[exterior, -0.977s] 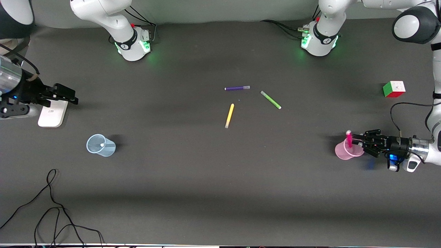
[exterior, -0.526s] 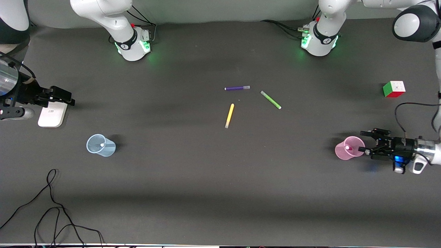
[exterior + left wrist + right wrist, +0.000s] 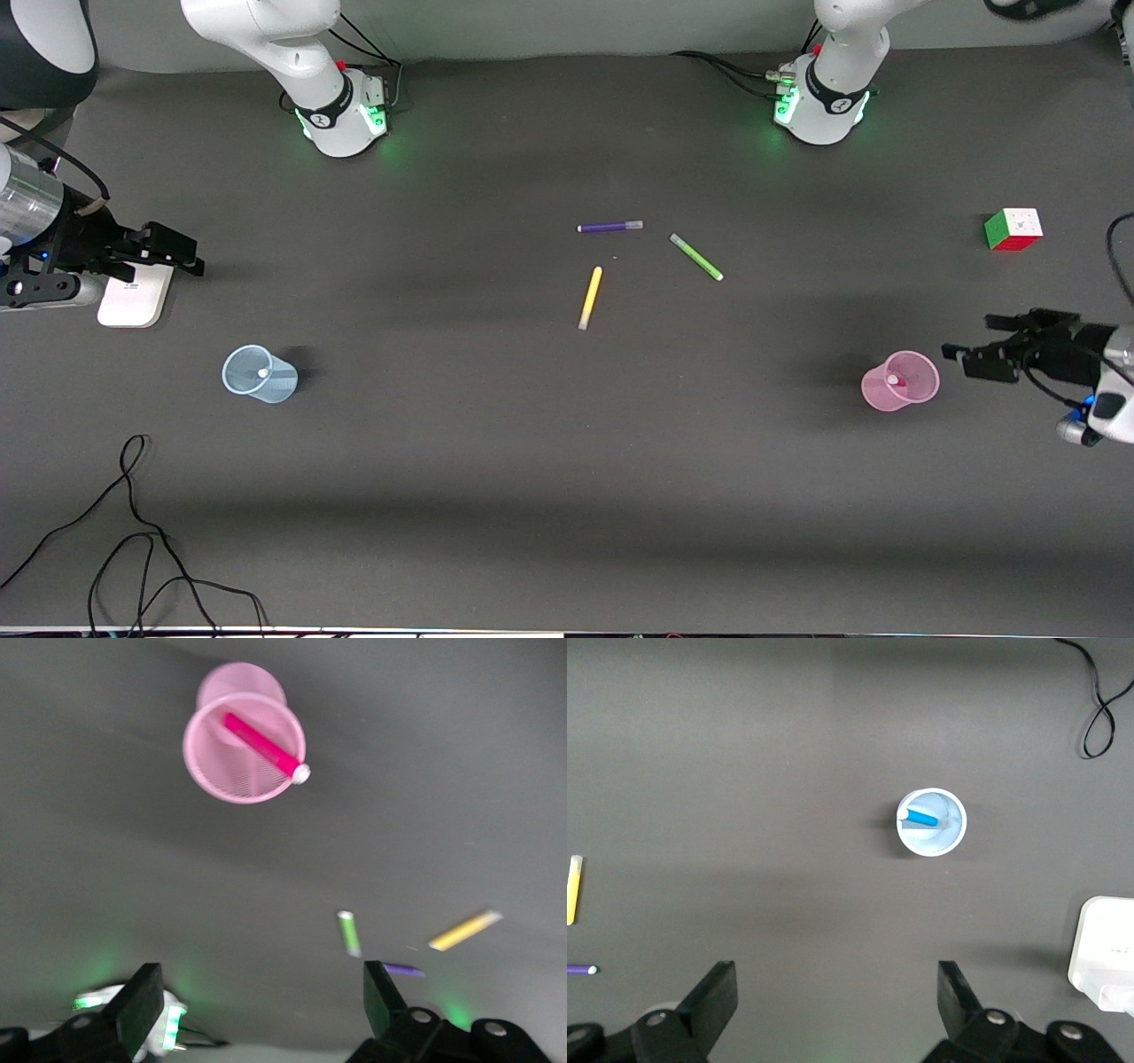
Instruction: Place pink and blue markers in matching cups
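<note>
1. Pink marker (image 3: 260, 745) stands tilted inside the pink cup (image 3: 900, 382), at the left arm's end of the counter (image 3: 567, 461)
2. Blue marker (image 3: 920, 818) leans inside the blue cup (image 3: 258, 374), at the right arm's end
3. Left hand (image 3: 973, 354) hangs beside the pink cup, fingers spread wide, holding nothing
4. Right hand (image 3: 174, 249) hovers high to one side of a white pad (image 3: 135, 297), fingers spread wide, holding nothing

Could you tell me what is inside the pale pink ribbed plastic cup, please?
The pale pink ribbed plastic cup holds the magenta-pink marker, leaning with its pale whitish end at the rim. Its lower tip, at the cup's bottom, can be made out.
</note>
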`<state>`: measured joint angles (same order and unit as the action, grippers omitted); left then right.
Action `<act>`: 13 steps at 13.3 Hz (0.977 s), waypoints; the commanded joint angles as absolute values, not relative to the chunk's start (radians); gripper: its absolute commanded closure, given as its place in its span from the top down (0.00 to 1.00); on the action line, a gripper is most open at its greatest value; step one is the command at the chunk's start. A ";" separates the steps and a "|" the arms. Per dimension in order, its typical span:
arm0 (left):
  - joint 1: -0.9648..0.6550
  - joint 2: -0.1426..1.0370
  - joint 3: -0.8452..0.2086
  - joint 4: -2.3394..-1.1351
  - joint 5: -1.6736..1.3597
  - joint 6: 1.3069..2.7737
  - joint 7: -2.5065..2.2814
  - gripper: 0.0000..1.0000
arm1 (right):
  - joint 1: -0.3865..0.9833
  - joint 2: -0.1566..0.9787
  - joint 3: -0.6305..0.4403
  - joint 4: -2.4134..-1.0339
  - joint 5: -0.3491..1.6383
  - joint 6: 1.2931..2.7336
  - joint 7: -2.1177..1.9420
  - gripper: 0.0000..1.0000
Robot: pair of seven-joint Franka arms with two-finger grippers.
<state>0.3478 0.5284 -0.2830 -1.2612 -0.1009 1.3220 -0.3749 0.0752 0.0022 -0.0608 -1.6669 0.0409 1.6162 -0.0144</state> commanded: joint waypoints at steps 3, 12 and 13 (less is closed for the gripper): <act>0.255 0.143 -0.258 -1.659 0.017 1.534 -0.364 1.00 | 0.071 0.011 -0.043 -1.677 0.021 1.641 0.006 1.00; 0.207 -0.034 -0.261 -1.738 0.071 1.627 -0.225 1.00 | 0.084 0.024 -0.038 -1.658 0.015 1.646 0.017 1.00; 0.199 -0.031 -0.264 -1.738 0.074 1.631 -0.225 1.00 | 0.084 0.034 -0.038 -1.657 0.015 1.651 0.017 1.00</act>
<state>0.2250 -0.0067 -0.2746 -1.7045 0.0489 1.6017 -0.2455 0.0798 0.0141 -0.0427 -1.6728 0.0298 1.6462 -0.0116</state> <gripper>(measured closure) 0.000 0.000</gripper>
